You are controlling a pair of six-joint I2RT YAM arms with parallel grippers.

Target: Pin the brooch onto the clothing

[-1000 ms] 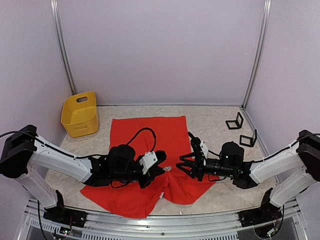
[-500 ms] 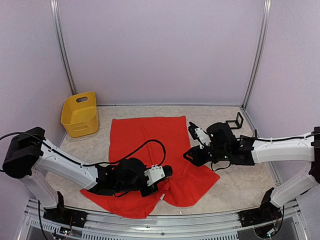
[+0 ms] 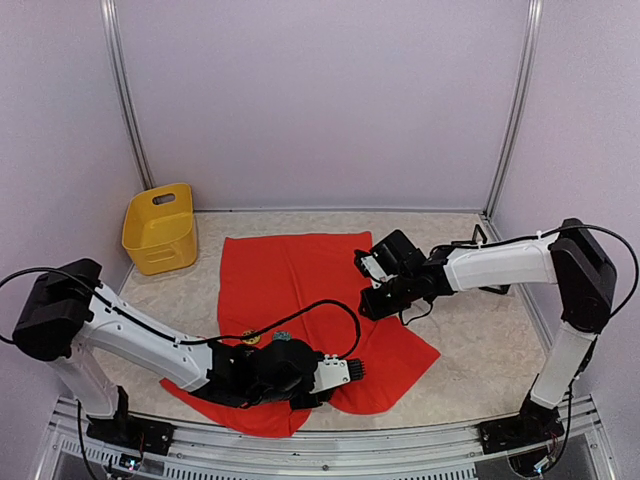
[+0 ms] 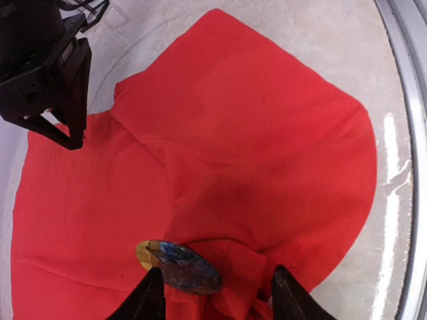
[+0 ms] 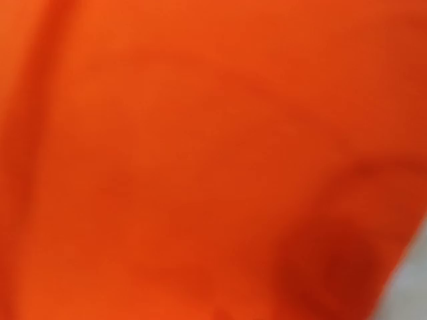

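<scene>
The clothing (image 3: 290, 280), a red-orange T-shirt, lies spread on the table. The brooch (image 4: 179, 267), a dark blue and gold oval disc, rests tilted on a bunched fold of the clothing (image 4: 233, 167). My left gripper (image 4: 217, 280) is open around that fold. The brooch leans by the left finger (image 4: 150, 297), and the other finger (image 4: 287, 297) stands well apart from it. My right gripper (image 3: 370, 300) is pressed down on the shirt's right part. Its wrist view shows only blurred red cloth (image 5: 200, 160), so its fingers are hidden.
A yellow bin (image 3: 160, 228) stands at the back left. Two small black stands (image 3: 469, 243) (image 3: 497, 277) sit at the back right. The metal rail (image 4: 407, 133) of the table's near edge runs close to my left gripper.
My left gripper has moved toward the near edge and opened, leaving the brooch on the fold. My right gripper has drawn back from it to the shirt's right side.
</scene>
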